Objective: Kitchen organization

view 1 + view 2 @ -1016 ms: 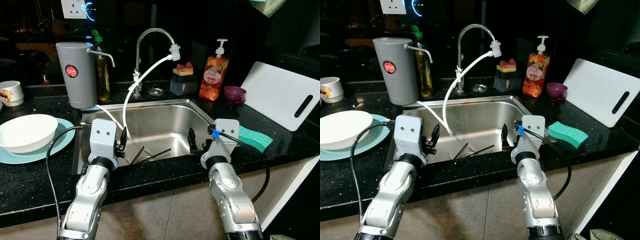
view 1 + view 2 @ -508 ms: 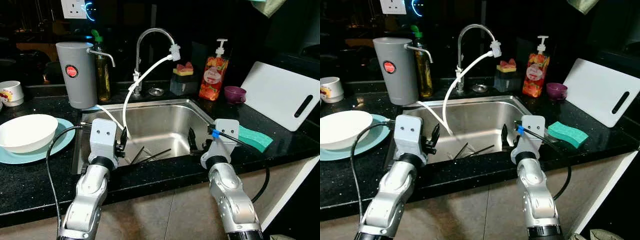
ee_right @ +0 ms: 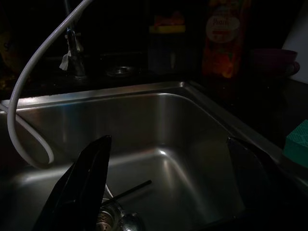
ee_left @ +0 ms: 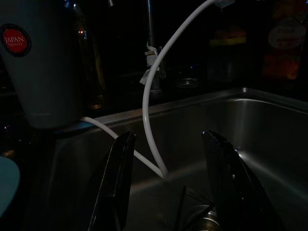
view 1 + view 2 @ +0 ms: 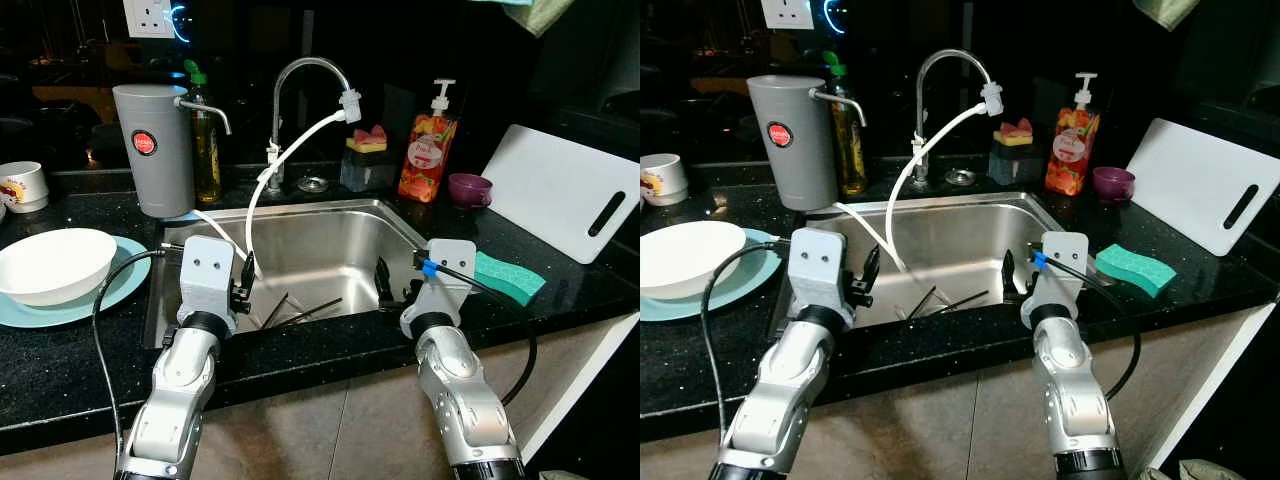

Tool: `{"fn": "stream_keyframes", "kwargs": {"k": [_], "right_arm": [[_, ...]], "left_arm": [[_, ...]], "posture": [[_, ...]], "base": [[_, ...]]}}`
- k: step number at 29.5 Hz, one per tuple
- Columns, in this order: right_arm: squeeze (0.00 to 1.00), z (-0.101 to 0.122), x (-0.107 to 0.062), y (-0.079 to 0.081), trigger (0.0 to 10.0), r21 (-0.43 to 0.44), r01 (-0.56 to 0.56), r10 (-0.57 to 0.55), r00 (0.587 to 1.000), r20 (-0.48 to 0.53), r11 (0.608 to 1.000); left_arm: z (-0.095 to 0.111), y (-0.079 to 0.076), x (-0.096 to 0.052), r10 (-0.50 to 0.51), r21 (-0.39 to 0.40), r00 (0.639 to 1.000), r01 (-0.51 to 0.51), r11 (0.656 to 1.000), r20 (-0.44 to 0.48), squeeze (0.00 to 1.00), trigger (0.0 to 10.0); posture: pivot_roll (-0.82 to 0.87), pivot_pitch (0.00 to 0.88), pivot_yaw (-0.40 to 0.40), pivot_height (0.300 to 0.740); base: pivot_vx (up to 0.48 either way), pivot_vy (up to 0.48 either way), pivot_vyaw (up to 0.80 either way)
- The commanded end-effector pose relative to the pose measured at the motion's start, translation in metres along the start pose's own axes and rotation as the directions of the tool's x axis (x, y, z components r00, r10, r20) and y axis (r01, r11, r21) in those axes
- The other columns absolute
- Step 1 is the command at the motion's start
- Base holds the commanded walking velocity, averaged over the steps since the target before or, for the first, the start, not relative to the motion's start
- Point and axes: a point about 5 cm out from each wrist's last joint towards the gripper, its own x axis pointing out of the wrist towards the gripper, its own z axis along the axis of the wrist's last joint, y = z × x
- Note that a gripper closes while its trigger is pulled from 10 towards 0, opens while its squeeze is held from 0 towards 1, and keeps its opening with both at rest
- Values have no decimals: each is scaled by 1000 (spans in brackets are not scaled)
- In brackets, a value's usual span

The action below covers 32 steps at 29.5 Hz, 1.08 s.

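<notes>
A steel sink (image 5: 330,225) is set into the black counter, with thin dark sticks (image 5: 305,310) lying near its drain (image 3: 115,221). My left gripper (image 5: 246,275) hovers over the sink's front left, open, with nothing between its fingers (image 4: 118,178). At the front right of the sink my right gripper (image 5: 381,280) is open wide and also holds nothing. A white bowl (image 5: 52,264) rests on a teal plate (image 5: 122,280) left of the sink. A green sponge (image 5: 510,276) lies on the counter to the right.
A grey canister (image 5: 153,148), an oil bottle (image 5: 206,140) and the tap (image 5: 300,75) with a white hose (image 5: 265,190) stand behind the sink. A soap bottle (image 5: 427,145), a purple cup (image 5: 469,188) and a white cutting board (image 5: 565,190) are at the right. A mug (image 5: 22,186) is far left.
The head camera has not visibly shifted, so the whole scene sits as before. Both grippers stay open in the same place over the sink's front.
</notes>
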Motion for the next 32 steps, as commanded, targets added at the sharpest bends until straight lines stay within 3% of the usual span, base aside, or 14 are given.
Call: {"fn": "stream_keyframes", "kwargs": {"k": [1,32], "right_arm": [[0,2,2,-1,10000,-5,2,-2,1000,11,1000],[0,1,1,0,10000,1,7,-7,1000,10,1000]], "left_arm": [[-1,-3,1,-4,6,1000,4,1000,-2,0,10000],[0,-2,1,-5,8,1000,5,1000,-3,0,10000]], "posture": [[85,17,-81,740],[87,26,-77,740]], "base": [[0,0,0],[0,0,0]]}}
